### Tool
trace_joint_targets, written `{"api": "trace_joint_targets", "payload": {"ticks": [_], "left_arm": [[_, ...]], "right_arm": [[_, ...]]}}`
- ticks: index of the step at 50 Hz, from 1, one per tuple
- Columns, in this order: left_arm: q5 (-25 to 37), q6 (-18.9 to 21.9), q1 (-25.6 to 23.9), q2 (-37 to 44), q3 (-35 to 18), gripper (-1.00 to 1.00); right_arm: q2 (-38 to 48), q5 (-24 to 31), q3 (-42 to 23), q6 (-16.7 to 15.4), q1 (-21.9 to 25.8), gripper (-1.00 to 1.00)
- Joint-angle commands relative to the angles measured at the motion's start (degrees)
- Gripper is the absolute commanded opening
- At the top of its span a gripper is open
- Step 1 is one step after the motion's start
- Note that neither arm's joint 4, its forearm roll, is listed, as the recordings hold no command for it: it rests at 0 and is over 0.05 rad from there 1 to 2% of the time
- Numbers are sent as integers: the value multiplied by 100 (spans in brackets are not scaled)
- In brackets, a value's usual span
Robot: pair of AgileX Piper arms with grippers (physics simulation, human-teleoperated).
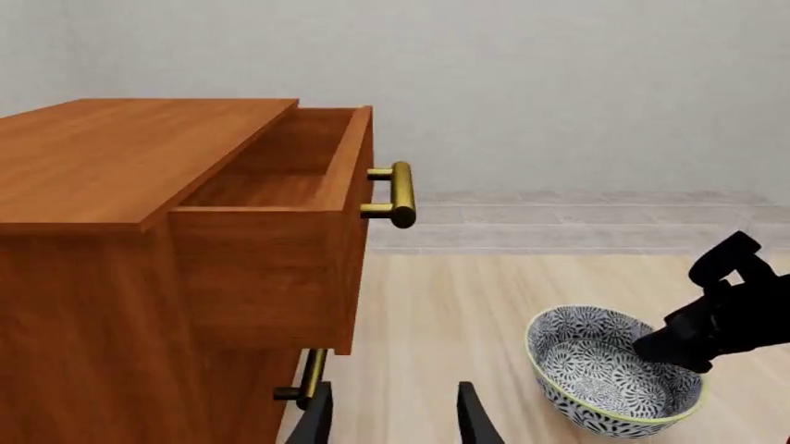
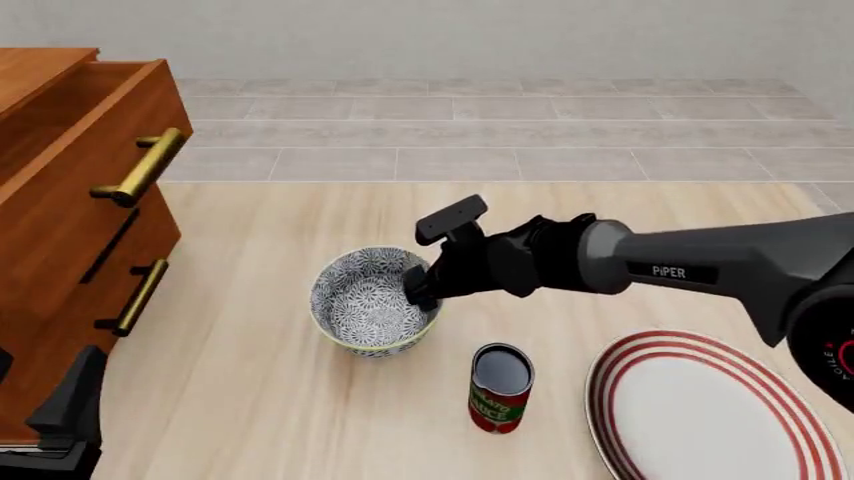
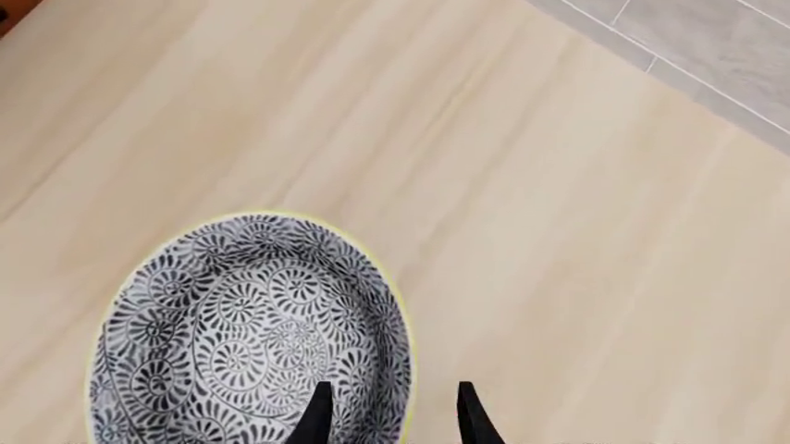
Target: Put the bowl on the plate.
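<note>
Bowl (image 2: 371, 300) rim sits between our right gripper (image 3: 388, 413) jaws, parted astride it; left gripper (image 1: 392, 414) jaws gape, empty; plate (image 2: 707, 410) well apart.

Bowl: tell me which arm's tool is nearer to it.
Right. The right tool straddles the bowl rim on the side nearest the can; the left tool sits apart, near the drawer cabinet.

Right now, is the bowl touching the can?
Apart. The front view shows bare table between the bowl and the can.
</note>
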Motion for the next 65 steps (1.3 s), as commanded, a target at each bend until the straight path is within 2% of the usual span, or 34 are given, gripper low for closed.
{"api": "trace_joint_targets", "payload": {"ticks": [1, 37, 38, 65], "left_arm": [[0, 0, 0, 0, 0, 100], [0, 0, 0, 0, 0, 100], [0, 0, 0, 0, 0, 100], [0, 0, 0, 0, 0, 100]], "right_arm": [[57, -71, 89, 6, -8, 100], [375, -269, 157, 143, -16, 100], [369, -270, 142, 103, -50, -100], [51, -72, -9, 29, -82, -100]]}}
